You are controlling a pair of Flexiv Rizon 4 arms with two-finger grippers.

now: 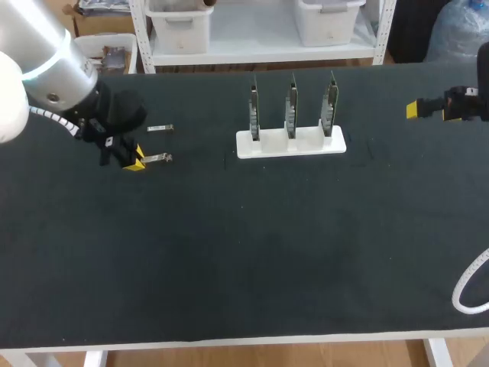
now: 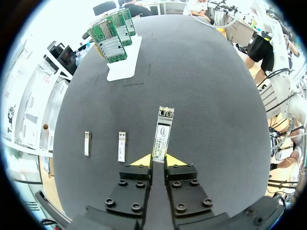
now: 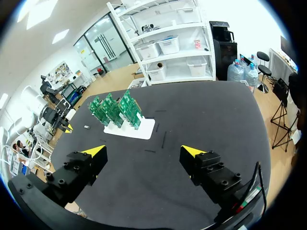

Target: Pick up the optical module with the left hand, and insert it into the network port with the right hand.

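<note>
Dark surface (image 1: 244, 252), left side: your left hand (image 2: 158, 161) is clenched on one end of the optical module (image 2: 162, 134), so pickup looks under way. Your right hand (image 1: 413, 109) hangs released far right; next likely calls for lifting and passing the module across.

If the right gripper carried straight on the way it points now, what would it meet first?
Probably the green circuit cards standing in the white slotted holder, ahead of the open right gripper across the black tabletop; its height is unclear, so it might pass above.
</note>
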